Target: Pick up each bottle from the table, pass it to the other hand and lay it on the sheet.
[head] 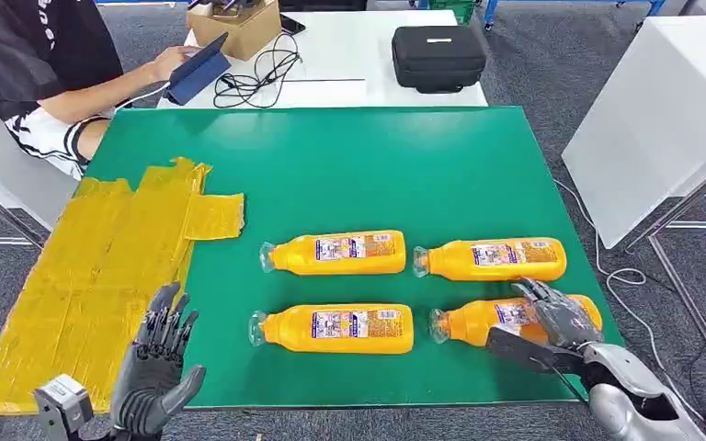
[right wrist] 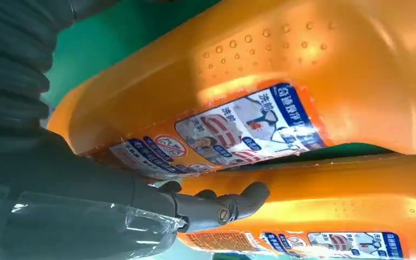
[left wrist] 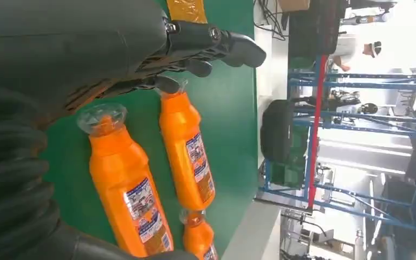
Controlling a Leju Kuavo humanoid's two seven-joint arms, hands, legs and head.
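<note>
Head view first: four orange bottles lie on their sides on the green table (head: 349, 156), two rows of two, clear caps pointing to the left of the frame. The upper-left bottle (head: 335, 253) and upper-right bottle (head: 492, 259) sit untouched near the centre, with the lower-left bottle (head: 333, 328) just beneath. Down at the lower right, the right hand (head: 556, 322) is draped over the lower-right bottle (head: 506, 319), fingers across its body and thumb on the near side; whether it has clamped tight, I cannot tell. The bottle rests on the table.

Over at the lower left, the left hand (head: 158, 363) hovers with fingers spread apart, holding nothing, right at the edge of the yellow sheet (head: 101, 266) that covers the left part of the table.

Left wrist view gives us bottles on green, with a black case (left wrist: 279, 135) behind. Right wrist view is pressed close: the fingers sit between two orange bottle bodies, labels plainly showing.

Upper left of the head view, a seated person (head: 41, 64) handles a tablet (head: 195, 69) at a white table (head: 349, 83), beside a cardboard box (head: 236, 26).
</note>
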